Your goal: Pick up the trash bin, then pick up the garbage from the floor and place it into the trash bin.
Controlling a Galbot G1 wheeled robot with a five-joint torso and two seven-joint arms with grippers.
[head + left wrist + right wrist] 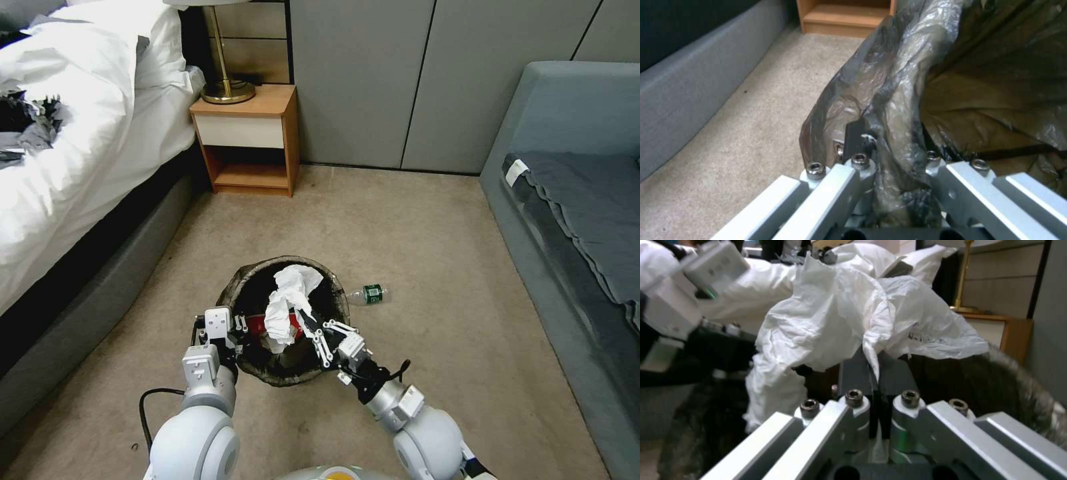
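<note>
Jaws: left gripper (235, 331) clamping trash bin (283, 320) rim, right gripper (308, 325) pinching white plastic bag over it; bottle (369, 294) lying on floor (433, 267), not yet binned.

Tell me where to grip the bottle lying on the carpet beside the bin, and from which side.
Grip the clear bottle across its middle, at the green label, coming straight down from above. It lies flat on its side on the carpet, apart from the trash bin, so the round body probably offers two opposing sides to a pincer set crosswise to its length.

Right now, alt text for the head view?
The right gripper holds a crumpled white plastic bag over the bag-lined trash bin, which the left gripper grips by its rim. A green-labelled bottle lies on the carpet beside it.
</note>
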